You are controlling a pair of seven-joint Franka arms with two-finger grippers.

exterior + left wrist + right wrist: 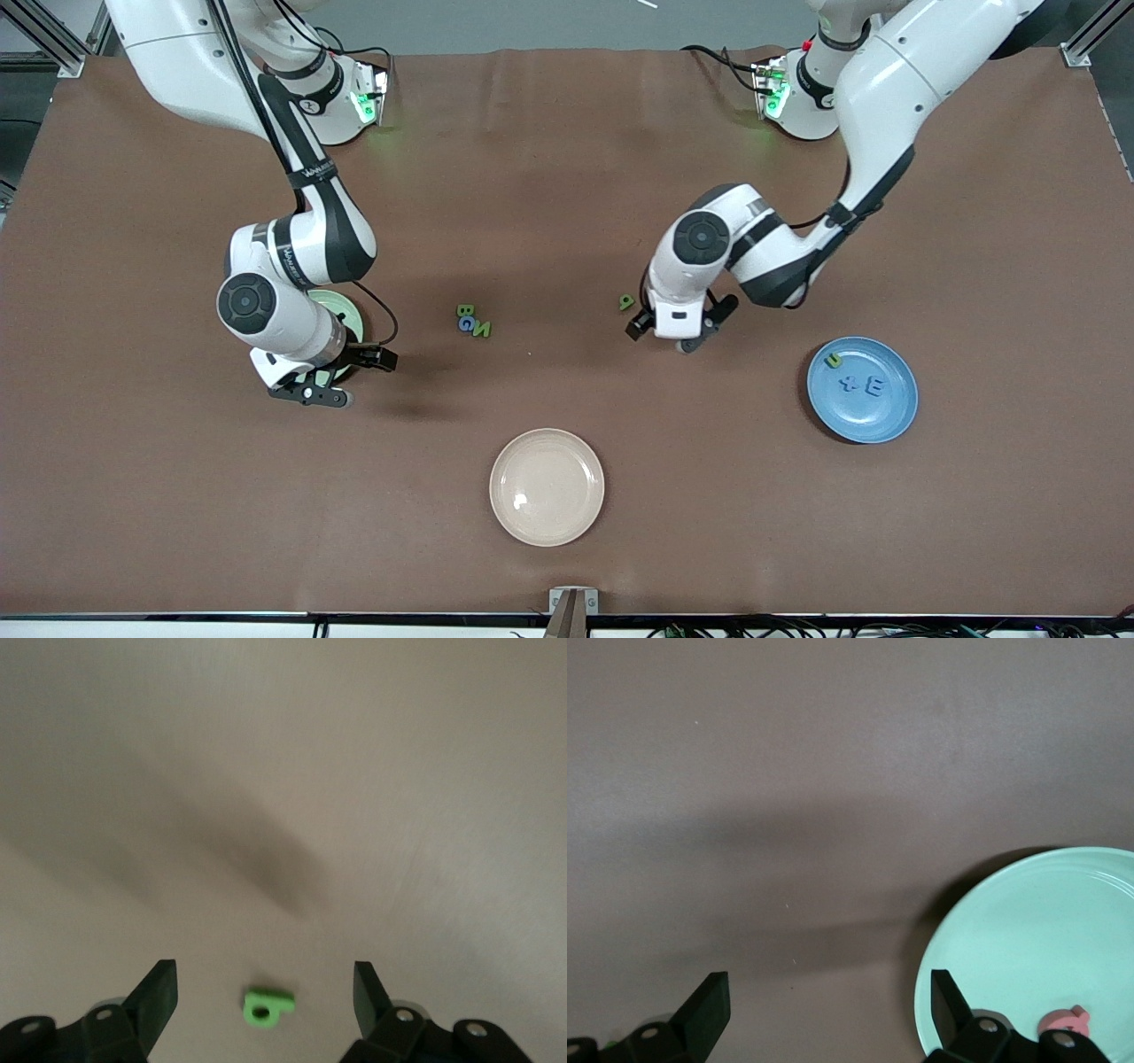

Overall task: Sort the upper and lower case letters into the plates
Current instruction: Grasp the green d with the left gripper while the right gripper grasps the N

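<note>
On the matte brown desk (567, 177), the left gripper (264, 1001) hangs with fingers apart over a small flat green letter (266, 1007) with a round hole. The right gripper (824, 1010) – fingers also apart – hovers beside the smooth mint plate (1045, 939), which holds a pink letter (1065, 1020). The glossy blue plate (861, 390) carries three letters; a cream plate (547, 486) lies nearest the front camera.
</note>
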